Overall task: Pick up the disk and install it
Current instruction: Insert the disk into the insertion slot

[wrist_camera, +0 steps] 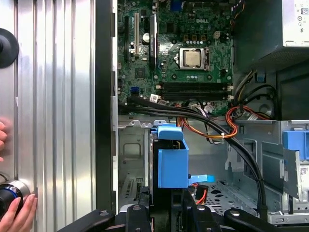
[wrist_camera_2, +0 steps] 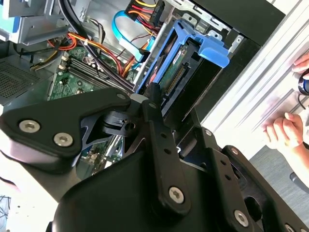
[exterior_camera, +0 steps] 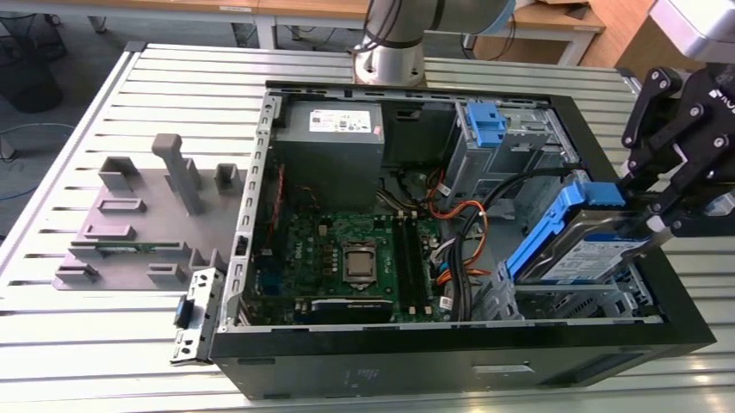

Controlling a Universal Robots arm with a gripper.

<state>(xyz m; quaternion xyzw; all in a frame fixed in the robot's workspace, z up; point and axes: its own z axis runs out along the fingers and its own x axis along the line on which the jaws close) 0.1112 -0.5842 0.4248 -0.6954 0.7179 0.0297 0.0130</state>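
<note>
Gripper is clamped on the disk, its black linkage fingers pinching the upper end. In the second wrist view one finger presses against the disk's blue frame. In the first wrist view the disk stands edge-on between the two fingers.

The disk is tilted, high end in the gripper, low end at the mouth of the grey sheet-metal drive cage. That cage sits in the front corner of the computer case, on the exterior view's right.

Disk is a flat silver-grey slab with a white-and-blue label on the upper face and a blue plastic carrier round the edges. The second wrist view shows a green circuit board on its underside.

Just beside it is a bundle of black and orange cables. Further in are a green motherboard and a grey power supply box. An upright blue bracket stands in the far bay.

The case is matte black and lies open on a ribbed aluminium table. A grey plastic fixture with upright posts sits on the table to the exterior view's left of the case. A person's hand is at the table edge.
</note>
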